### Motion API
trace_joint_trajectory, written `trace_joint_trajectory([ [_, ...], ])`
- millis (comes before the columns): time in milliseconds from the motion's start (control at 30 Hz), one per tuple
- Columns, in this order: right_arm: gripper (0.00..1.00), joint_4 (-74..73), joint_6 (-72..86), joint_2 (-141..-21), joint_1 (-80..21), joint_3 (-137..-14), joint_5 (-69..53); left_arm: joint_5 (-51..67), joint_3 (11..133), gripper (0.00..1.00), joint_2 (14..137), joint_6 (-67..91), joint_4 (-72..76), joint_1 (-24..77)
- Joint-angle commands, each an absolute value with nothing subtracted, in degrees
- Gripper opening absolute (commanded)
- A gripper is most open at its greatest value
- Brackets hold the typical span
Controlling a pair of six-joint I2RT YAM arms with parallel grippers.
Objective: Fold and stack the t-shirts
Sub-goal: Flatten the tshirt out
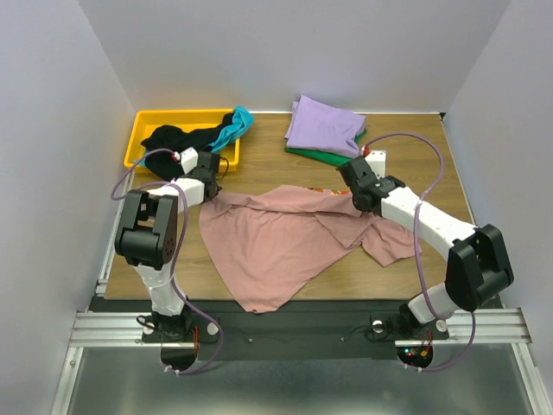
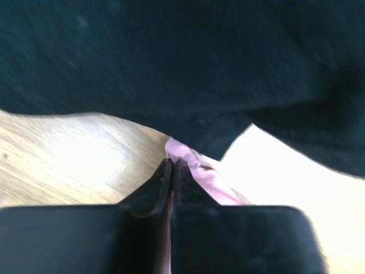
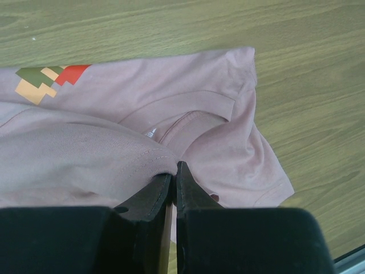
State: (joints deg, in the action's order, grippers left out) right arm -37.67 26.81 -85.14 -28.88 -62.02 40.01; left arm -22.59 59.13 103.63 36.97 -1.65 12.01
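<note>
Grasp | left pincer (image 2: 172, 163): pink t-shirt (image 1: 268, 246) | right pincer (image 3: 174, 166): pink t-shirt

- No word, brand, number or sign was legible in any view.
- The dusty-pink t-shirt (image 3: 131, 91) bore only a blocky pixel print (image 3: 48, 80).
- Its white neck label (image 3: 150, 133) was too small to read.
</note>
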Motion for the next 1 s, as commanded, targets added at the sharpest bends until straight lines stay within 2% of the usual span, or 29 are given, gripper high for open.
trace_joint_trajectory([
  [0, 0.04, -35.8, 27.2, -82.4, -28.6, -62.3, 41.1, -22.4, 57.5, 0.00, 102.8, 36.4, -4.8, 12.9],
  [200, 0.03, -35.7, 25.8, -78.4, -28.6, -64.5, 42.9, -23.6, 56.1, 0.00, 94.1, 36.4, -5.5, 14.3],
  [500, 0.01, -35.8, 20.0, -67.8, -28.6, -73.8, 46.6, -29.8, 55.4, 0.00, 66.3, 37.4, -8.3, 18.7],
  [633, 0.01, -35.7, 17.1, -62.6, -28.6, -79.6, 44.8, -28.6, 59.9, 0.00, 55.7, 34.2, -7.7, 19.6],
  [767, 0.00, -35.6, 12.5, -57.3, -28.7, -89.0, 41.4, -24.4, 65.9, 0.00, 48.0, 31.6, -7.4, 20.8],
  [967, 0.00, -38.8, 4.5, -57.8, -28.6, -111.9, 28.9, -18.6, 78.1, 0.00, 42.4, 29.0, -7.4, 21.1],
])
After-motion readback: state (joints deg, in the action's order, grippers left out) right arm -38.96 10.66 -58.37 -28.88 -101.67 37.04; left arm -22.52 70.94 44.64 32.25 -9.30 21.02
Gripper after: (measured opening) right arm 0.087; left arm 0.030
